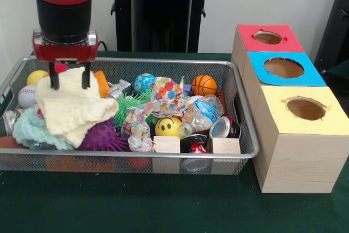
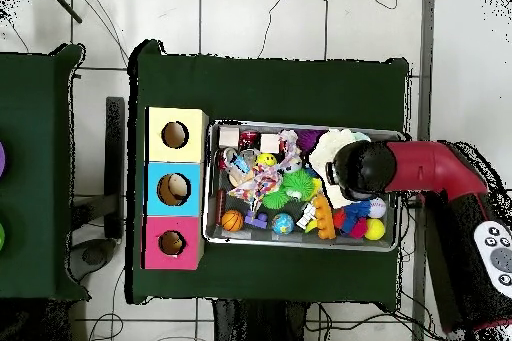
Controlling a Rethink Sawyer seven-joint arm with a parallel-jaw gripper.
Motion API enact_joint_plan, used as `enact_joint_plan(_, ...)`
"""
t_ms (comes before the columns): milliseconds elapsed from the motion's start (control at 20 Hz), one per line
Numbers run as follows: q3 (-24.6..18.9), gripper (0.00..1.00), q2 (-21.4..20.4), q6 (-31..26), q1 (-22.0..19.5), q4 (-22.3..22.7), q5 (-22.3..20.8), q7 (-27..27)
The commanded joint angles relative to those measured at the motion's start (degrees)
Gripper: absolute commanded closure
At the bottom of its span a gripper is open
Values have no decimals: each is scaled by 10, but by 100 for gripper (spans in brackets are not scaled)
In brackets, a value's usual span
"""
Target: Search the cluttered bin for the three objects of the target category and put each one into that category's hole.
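The end effector [image 1: 70,80] pinches the top edge of a cream cloth [image 1: 71,110], closed on it, and the cloth hangs over the left end of the wire bin [image 1: 246,151]. On the bench [image 1: 163,205], three boxes with holes stand right of the bin: red [image 1: 268,37], blue [image 1: 283,68] and yellow [image 1: 306,108].

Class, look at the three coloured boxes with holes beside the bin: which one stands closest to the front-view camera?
The yellow-topped box. In the front view it sits lowest and largest, ahead of the blue-topped box and the red-topped box behind it.

Bright, even light (soft shadows)
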State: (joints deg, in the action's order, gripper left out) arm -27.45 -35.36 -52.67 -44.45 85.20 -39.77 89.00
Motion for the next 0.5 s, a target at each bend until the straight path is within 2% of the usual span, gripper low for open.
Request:
enact_joint_plan(50, -2, 0, -28, -23, -33, 45, -31, -163)
enact_joint_plan(350, 2, 0, -38, -5, -33, 85, -36, -126)
enact_joint_plan(500, 4, 0, -57, 1, -33, 112, -29, -111)
